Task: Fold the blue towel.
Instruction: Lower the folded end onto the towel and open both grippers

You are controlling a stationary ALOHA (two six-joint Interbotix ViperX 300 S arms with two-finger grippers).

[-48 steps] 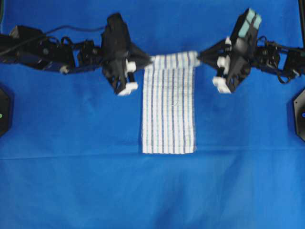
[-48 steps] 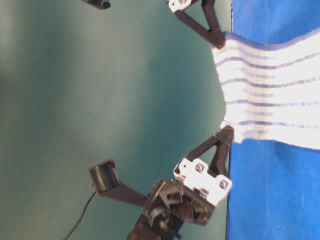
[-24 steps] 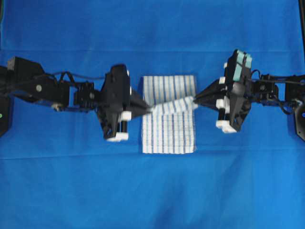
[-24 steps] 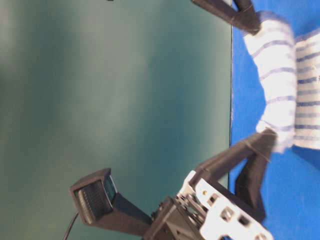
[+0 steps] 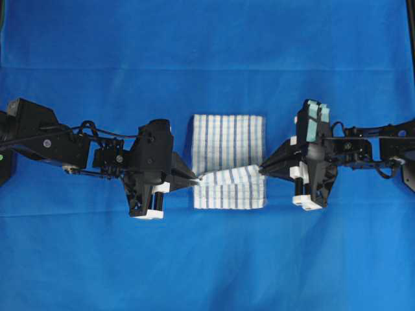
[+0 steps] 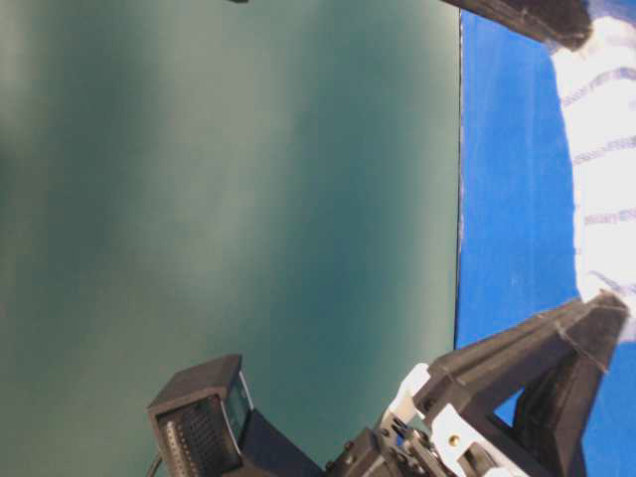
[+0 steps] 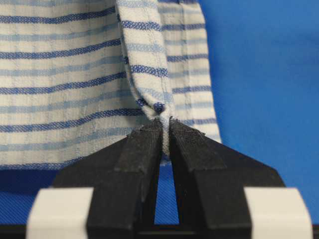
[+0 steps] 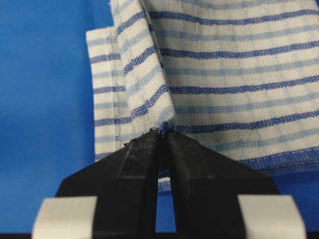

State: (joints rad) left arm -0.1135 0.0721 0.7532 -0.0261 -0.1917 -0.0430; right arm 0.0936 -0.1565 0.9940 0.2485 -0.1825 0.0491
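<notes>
The blue towel (image 5: 227,142), white with thin dark and pale blue stripes, lies in the middle of the table with its far end doubled over toward the near edge. My left gripper (image 5: 193,182) is shut on the left corner of that carried end, pinched cloth showing between its tips (image 7: 165,124). On the other side, my right gripper (image 5: 262,170) is shut on the right corner (image 8: 163,128). Both corners hang low over the towel's near part (image 5: 230,194). In the table-level view the towel (image 6: 601,149) stretches between the two grippers.
A plain solid-blue covering (image 5: 207,259) spreads over the whole table. The left arm (image 5: 58,139) reaches in from the left edge and the right arm (image 5: 369,146) from the right. A dark green wall (image 6: 229,199) stands behind the table.
Both grippers have carried the towel's far end toward the near edge and lowered it, so the towel now lies doubled over itself.
</notes>
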